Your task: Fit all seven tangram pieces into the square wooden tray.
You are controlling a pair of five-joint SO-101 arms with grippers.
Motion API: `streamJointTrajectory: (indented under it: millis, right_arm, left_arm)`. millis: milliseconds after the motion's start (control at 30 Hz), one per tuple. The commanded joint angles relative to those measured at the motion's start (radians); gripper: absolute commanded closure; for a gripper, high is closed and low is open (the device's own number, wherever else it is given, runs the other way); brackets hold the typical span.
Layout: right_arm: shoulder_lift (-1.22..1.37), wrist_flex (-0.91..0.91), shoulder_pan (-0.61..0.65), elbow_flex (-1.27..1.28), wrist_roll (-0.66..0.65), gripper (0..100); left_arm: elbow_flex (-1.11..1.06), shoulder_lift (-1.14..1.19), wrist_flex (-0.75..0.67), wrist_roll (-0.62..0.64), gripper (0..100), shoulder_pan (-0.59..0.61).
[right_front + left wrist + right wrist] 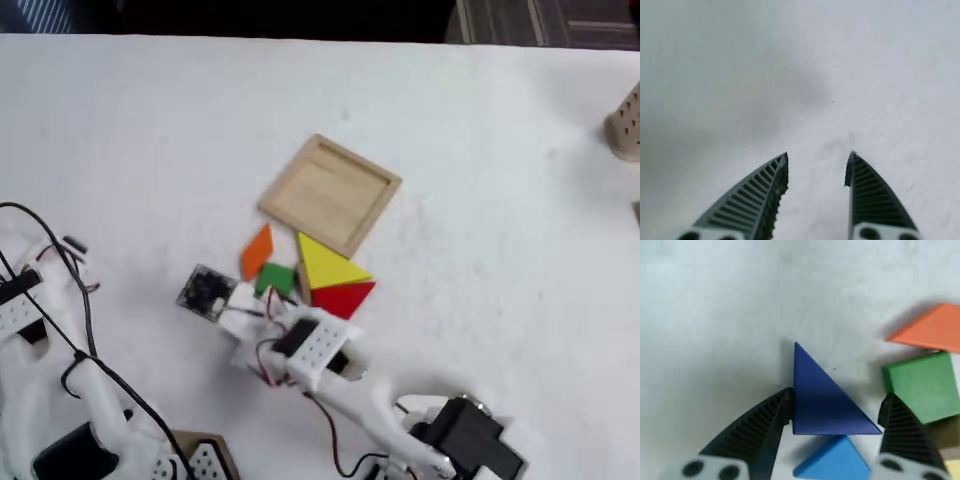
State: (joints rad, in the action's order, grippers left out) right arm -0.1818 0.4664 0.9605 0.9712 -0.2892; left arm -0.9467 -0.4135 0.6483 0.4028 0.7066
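The square wooden tray [330, 193] lies in the middle of the white table with nothing in it. Just in front of it sit an orange piece [257, 250], a green square [275, 277], a yellow triangle [327, 264] and a red triangle [343, 297]. My right gripper [836, 407] is open, with its fingers on either side of a dark blue triangle [822, 400]. One finger is close against the triangle's edge. A light blue triangle [835, 462] lies right next to it, and the green square [922, 385] and the orange piece [932, 330] are beside it. My left gripper [818, 157] is open over bare table.
The left arm [40, 330] stands at the front left with black cables trailing around it. A perforated wooden object [625, 122] sits at the right edge. A brown block [205, 455] lies at the front edge. Bare table stretches behind and right of the tray.
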Motion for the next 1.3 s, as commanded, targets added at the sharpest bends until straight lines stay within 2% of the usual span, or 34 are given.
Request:
streamJointTrajectory:
  millis: [0, 167, 333, 500, 667, 767, 833, 933, 1133, 1267]
  right_arm:
    - [-0.004, -0.016, -0.064, -0.044, -0.095, 73.4]
    - [-0.015, -0.012, -0.147, -0.058, -0.106, 73.4]
    - [-0.156, 0.153, -0.171, -0.106, -0.063, 73.4]
    - [-0.349, 0.275, -0.26, -0.135, 0.239, 73.4]
    - [-0.401, 0.234, -0.49, -0.138, 0.543, 73.4]
    - [-0.355, 0.142, -0.634, -0.138, 0.654, 73.4]
    - [-0.303, 0.068, -0.682, -0.138, 0.697, 73.4]
    - [-0.208, -0.012, -0.7, -0.157, 0.706, 73.4]
    - [0.048, -0.007, -0.705, -0.334, 0.712, 73.4]
    - [0.228, 0.002, -0.707, -0.496, 0.79, 73.4]
  left_arm:
    - [0.038, -0.01, 0.009, 0.009, 80, -0.024]
    - [0.035, -0.01, 0.009, 0.009, 80, -0.025]
    - [0.035, -0.01, 0.009, 0.009, 80, -0.028]
    - [0.035, -0.01, 0.009, 0.009, 80, -0.033]
    - [0.035, -0.01, 0.009, 0.009, 80, -0.033]
    - [0.034, -0.01, 0.011, 0.009, 80, -0.033]
    - [0.034, -0.01, 0.011, 0.009, 80, -0.033]
    - [0.034, -0.01, 0.011, 0.009, 80, -0.033]
    - [0.031, -0.004, 0.011, -0.023, 80, -0.061]
    - [0.017, -0.01, 0.005, -0.06, 80, -0.081]
